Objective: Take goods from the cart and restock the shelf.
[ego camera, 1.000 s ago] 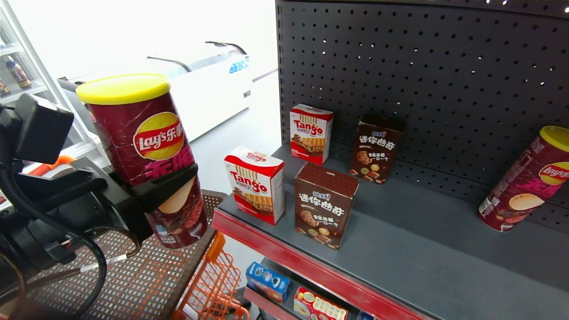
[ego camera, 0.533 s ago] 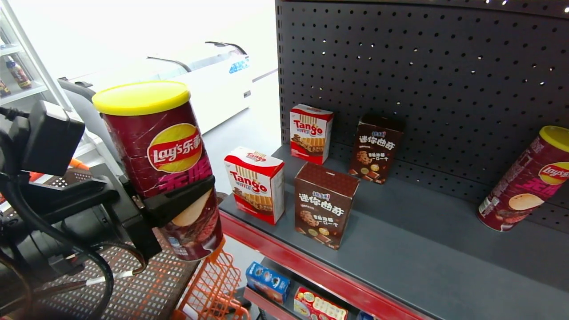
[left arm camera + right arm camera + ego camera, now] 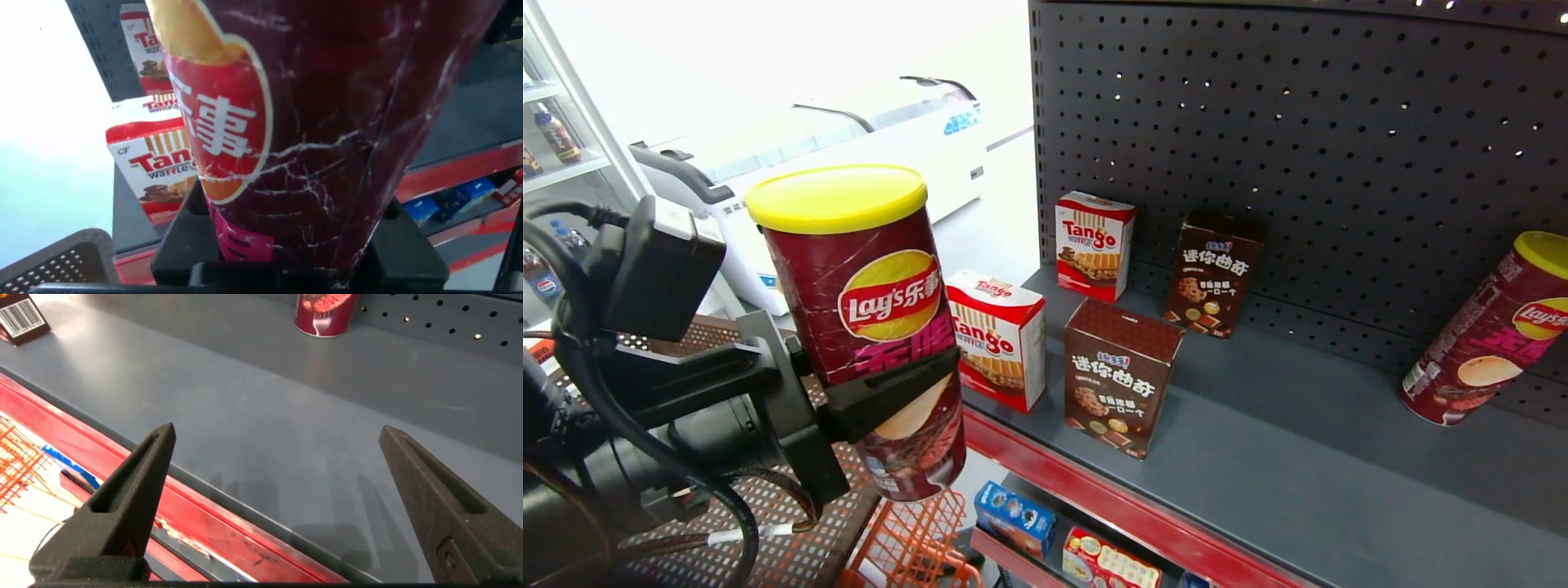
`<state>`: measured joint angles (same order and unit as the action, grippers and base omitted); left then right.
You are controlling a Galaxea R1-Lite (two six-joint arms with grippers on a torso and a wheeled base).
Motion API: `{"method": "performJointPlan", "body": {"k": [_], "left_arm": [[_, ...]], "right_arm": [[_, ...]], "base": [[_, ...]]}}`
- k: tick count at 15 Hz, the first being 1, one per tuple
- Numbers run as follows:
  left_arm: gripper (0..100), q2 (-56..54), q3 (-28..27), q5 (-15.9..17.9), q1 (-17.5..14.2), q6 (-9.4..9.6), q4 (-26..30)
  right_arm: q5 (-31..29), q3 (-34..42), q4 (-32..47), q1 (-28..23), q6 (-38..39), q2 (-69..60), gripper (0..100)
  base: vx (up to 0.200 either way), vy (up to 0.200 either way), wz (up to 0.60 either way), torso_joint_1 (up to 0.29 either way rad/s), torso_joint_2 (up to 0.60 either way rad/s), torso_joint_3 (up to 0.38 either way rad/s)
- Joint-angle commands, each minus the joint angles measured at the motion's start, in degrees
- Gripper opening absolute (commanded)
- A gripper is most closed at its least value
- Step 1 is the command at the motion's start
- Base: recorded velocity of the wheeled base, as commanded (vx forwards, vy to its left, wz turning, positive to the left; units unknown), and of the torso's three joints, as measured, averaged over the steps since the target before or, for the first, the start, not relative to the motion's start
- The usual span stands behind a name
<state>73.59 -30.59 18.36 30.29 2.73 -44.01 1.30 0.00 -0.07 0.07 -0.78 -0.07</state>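
A dark red chip can (image 3: 866,310) with a yellow lid stands upright in my left gripper (image 3: 905,394), which is shut on its lower half. The can hangs over the cart's edge, just left of the grey shelf (image 3: 1258,457) and in front of the nearer wafer box (image 3: 1001,339). In the left wrist view the chip can (image 3: 327,122) is held in the left gripper (image 3: 294,255), with the wafer box (image 3: 155,171) behind. My right gripper (image 3: 278,502) is open over the bare shelf board (image 3: 343,425) near its red front edge (image 3: 204,523).
On the shelf stand a second wafer box (image 3: 1094,245), two brown cookie boxes (image 3: 1119,376) (image 3: 1213,273) and another chip can (image 3: 1486,335) in front of the pegboard. The cart's mesh top (image 3: 776,555) and orange basket (image 3: 915,543) lie below. A lower shelf holds small boxes (image 3: 1013,514).
My left gripper has carried the chip can to the right, toward the shelf's front edge; the can now partly covers the nearer wafer box.
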Motion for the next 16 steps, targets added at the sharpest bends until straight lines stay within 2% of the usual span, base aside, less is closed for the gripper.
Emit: {"method": "performJointPlan", "body": {"k": [1, 5, 13, 14, 16], "left_arm": [[0, 0.2, -1.1, 0.0, 0.4, -0.01, 0.0], [0, 2.1, -3.8, 1.7, 0.5, -0.01, -0.3], [0, 2.8, -4.3, 3.3, 0.7, -0.01, -0.4], [0, 2.8, -5.0, 3.7, 1.9, -0.01, -0.3], [0, 2.9, -6.1, 3.7, 2.2, -0.01, -0.2]], "right_arm": [[0.0, 0.0, 0.0, 0.0, 0.0, 0.1, 100], [0.0, 0.0, 0.0, 0.0, 0.0, 0.1, 100], [0.0, 0.0, 0.0, 0.0, 0.0, 0.1, 100], [0.0, 0.0, 0.0, 0.0, 0.0, 0.1, 100], [0.0, 0.0, 0.0, 0.0, -0.1, 0.1, 100]], "base": [[0.000, 0.000, 0.00, 0.000, 0.00, 0.000], [0.000, 0.000, 0.00, 0.000, 0.00, 0.000], [0.000, 0.000, 0.00, 0.000, 0.00, 0.000], [0.000, 0.000, 0.00, 0.000, 0.00, 0.000], [0.000, 0.000, 0.00, 0.000, 0.00, 0.000]]}}
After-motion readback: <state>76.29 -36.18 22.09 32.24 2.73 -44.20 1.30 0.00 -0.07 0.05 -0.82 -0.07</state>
